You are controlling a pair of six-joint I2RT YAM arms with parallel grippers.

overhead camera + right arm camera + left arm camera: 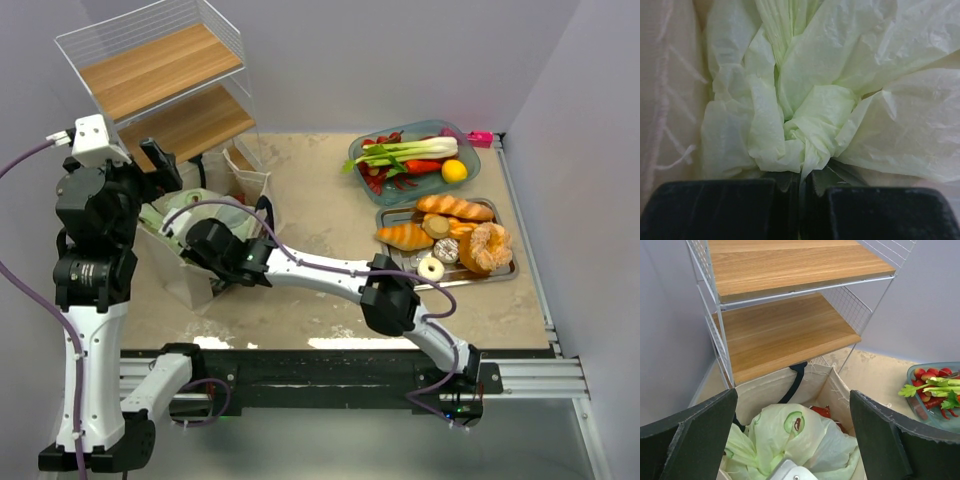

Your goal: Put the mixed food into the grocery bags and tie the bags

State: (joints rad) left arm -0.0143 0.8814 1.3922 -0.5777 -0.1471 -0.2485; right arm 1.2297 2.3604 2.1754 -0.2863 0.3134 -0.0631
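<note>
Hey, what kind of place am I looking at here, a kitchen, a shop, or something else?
Probably a robot test bench, not a real kitchen: plain grey walls box in a table, two arms are bolted to a metal rail, and food sits sorted on trays.

**No legible writing**

No words, brand names, numbers or signs can be read in any of the three views. The only marking is on the pale-green bag [820, 450], which carries small avocado pictures without lettering.
</note>
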